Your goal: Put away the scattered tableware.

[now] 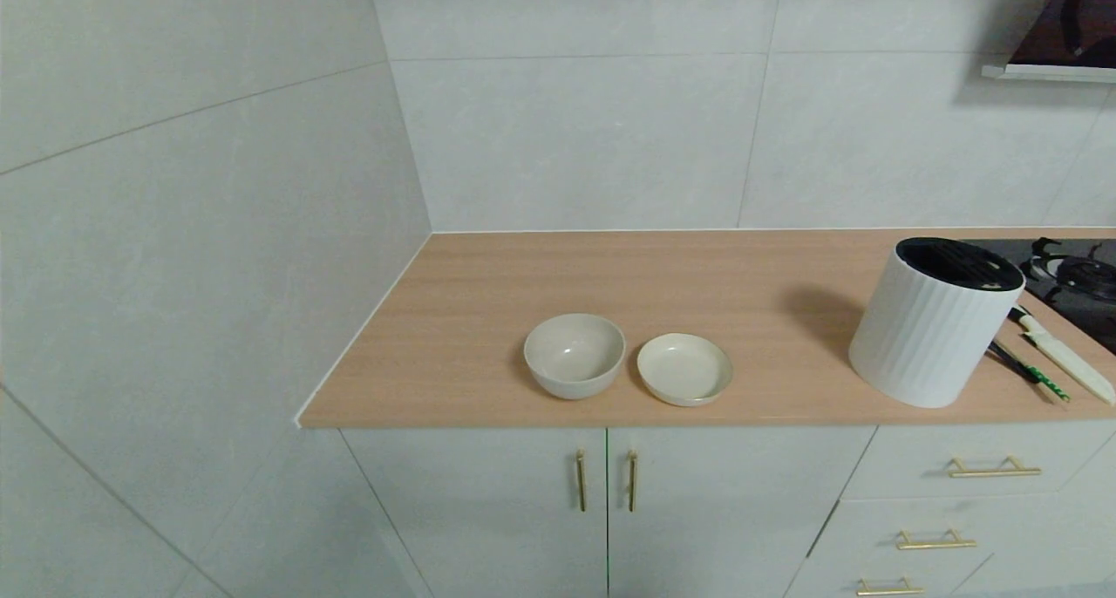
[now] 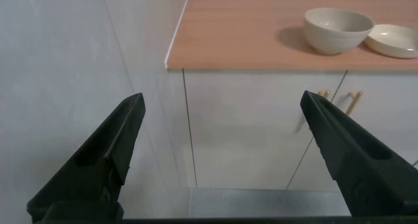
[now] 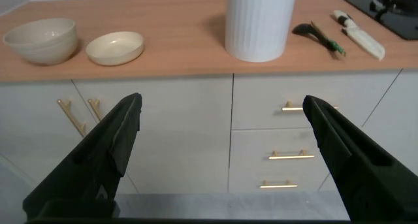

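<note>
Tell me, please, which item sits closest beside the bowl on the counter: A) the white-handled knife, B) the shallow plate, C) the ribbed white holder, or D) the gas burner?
B: the shallow plate sits close beside the bowl on the counter, while the knife and ribbed holder are far off toward its other end.

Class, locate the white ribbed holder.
Head view: the white ribbed holder stands at the right of the countertop, between the shallow dish and the knife.

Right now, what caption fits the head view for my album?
A bowl and shallow dish side by side on the wooden counter, white holder at right.
</note>
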Available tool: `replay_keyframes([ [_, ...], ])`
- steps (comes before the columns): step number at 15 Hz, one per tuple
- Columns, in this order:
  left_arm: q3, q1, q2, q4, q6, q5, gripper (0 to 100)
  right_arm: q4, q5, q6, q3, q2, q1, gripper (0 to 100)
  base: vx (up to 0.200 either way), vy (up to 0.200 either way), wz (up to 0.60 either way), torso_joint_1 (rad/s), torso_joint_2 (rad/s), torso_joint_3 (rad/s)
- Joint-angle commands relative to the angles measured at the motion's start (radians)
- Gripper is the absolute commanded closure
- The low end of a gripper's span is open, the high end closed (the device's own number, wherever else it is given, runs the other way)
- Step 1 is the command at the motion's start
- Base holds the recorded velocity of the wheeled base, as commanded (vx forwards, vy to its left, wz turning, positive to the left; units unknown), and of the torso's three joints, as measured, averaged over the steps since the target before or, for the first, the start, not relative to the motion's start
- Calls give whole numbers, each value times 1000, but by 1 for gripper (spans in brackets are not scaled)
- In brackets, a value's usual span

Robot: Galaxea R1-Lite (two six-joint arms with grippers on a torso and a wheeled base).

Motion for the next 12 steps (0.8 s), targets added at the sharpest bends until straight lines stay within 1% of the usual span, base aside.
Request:
replay_keyframes([
  [1, 0, 1, 0, -1, 0, 0, 0, 0, -1, 0, 0, 1, 1, 0, 0, 0, 0, 0, 0, 0],
  [12, 0, 1, 0, -1, 0, 0, 0, 0, -1, 0, 0, 1, 1, 0, 0, 0, 0, 0, 0, 0],
])
